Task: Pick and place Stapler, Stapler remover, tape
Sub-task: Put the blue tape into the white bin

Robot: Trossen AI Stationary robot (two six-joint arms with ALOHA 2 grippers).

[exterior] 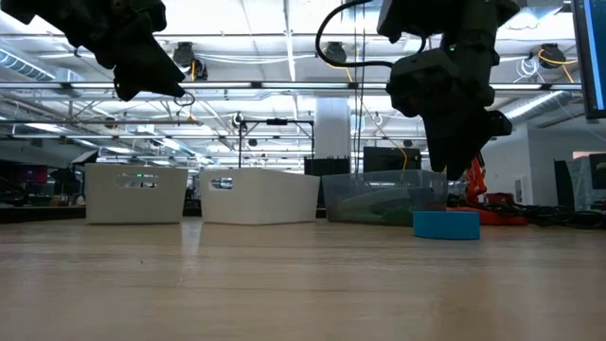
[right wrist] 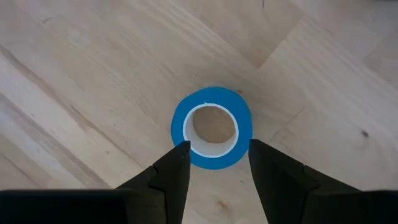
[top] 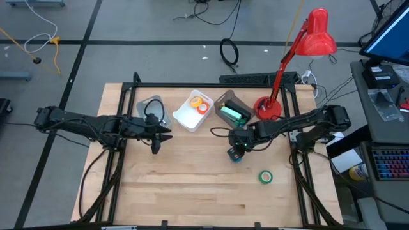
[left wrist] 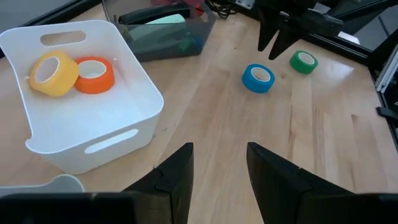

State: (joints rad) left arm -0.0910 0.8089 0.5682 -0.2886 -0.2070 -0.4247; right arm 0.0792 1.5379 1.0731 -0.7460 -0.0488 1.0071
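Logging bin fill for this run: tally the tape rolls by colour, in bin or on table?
Orange ring-shaped tape roll: 1, in the white plastic bin
Yellow ring-shaped tape roll: 1, in that bin
Blue ring-shaped tape roll: 1, on the wooden table, under the right gripper, jaws open
Green ring-shaped tape roll: 1, on the table
Total: 4

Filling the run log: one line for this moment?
right gripper open above blue tape | left gripper open, waiting | green tape on table

Yellow tape (left wrist: 54, 74), orange tape (left wrist: 94, 75) in bin (left wrist: 140, 87)
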